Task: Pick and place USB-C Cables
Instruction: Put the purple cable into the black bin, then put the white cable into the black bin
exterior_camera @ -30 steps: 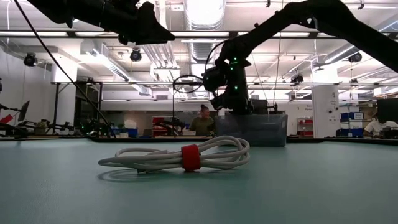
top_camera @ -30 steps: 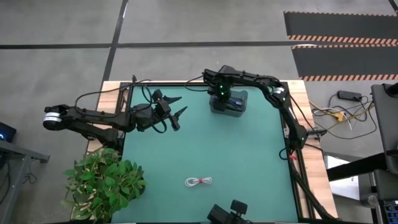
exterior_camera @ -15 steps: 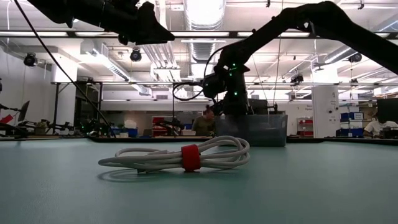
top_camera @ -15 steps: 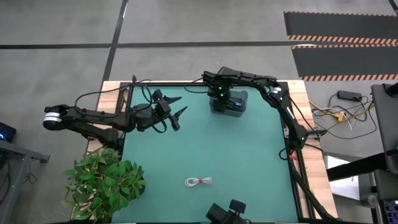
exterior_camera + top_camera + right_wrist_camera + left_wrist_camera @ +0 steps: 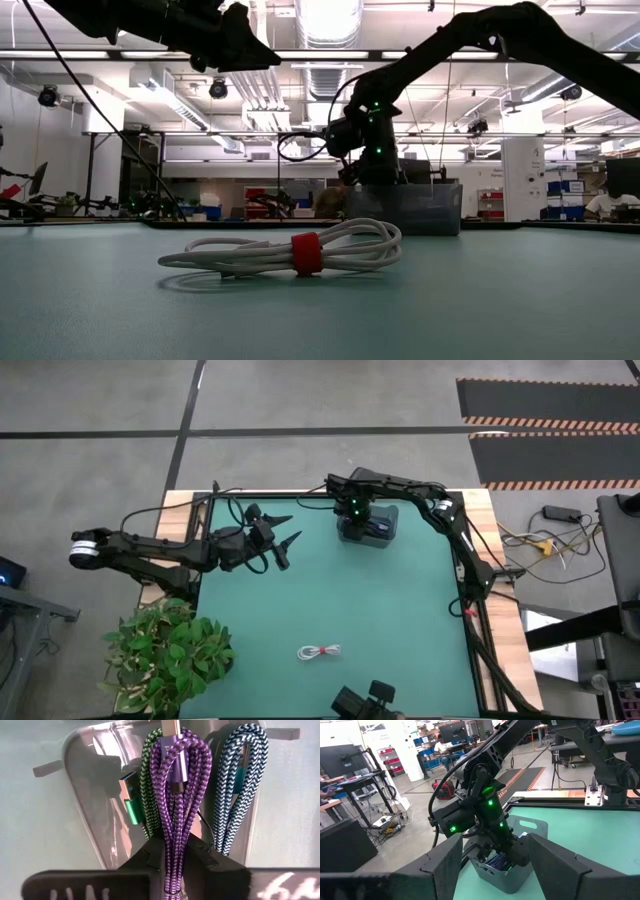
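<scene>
The tabletop [image 5: 380,610] has a green mat surface with a light wooden border. A grey translucent bin [image 5: 369,525] stands on it near the far edge. A potted plant [image 5: 165,653] with green leaves sits at the near left corner, overlapping the tabletop edge. Grey floor surrounds the tabletop, with black-and-orange striped floor mats [image 5: 545,430] at the far right. Loose cables and a power adapter [image 5: 558,515] lie on the floor to the right. The low view shows a workshop with ceiling ducts [image 5: 320,25] and shelving.

White handwritten marks show on the right gripper's finger, and small lettering on the purple cable's connector.
</scene>
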### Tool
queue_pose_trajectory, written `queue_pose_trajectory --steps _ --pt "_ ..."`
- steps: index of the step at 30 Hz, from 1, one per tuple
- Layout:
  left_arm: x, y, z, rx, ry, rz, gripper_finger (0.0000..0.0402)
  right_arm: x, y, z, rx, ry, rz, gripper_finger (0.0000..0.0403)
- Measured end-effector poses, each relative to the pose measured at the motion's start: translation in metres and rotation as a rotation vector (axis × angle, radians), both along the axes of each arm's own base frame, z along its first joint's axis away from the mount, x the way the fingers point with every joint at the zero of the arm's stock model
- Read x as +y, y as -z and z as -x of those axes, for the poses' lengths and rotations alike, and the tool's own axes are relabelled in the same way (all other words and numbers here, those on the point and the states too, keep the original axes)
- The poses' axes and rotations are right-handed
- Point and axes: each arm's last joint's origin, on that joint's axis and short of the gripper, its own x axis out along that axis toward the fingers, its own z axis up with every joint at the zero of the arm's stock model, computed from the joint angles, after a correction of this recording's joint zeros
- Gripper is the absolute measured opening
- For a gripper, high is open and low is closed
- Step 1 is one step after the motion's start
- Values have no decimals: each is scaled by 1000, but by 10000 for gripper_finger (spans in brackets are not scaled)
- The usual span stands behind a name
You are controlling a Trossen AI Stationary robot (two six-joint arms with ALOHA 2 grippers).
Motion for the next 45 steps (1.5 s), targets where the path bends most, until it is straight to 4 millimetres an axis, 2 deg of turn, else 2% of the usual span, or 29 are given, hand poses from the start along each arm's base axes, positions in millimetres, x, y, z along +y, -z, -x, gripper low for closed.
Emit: queue_pose_trajectory --steps 9,18,22,29,34,40,45 --pt "0 0 0 1 0 -1 210 0 -2 1 3 7 1 94" --pt "0 0 0 1 0 -2 210 3 -16 6 9 11 5 129" --pt "0 0 0 1 0 -2 210 2 -31 6 -4 17 33 134" --pt "-7 -4 -1 -63 26 70 210 8 -77 10 -68 95 78 126" --pt "-19 0 -2 -74 74 156 210 32 -117 22 -132 84 112 119" --pt "-38 11 -5 -76 129 337 210 76 -167 42 -338 66 205 112" --pt "-61 24 -13 -47 194 424 210 125 -177 60 -553 5 259 109"
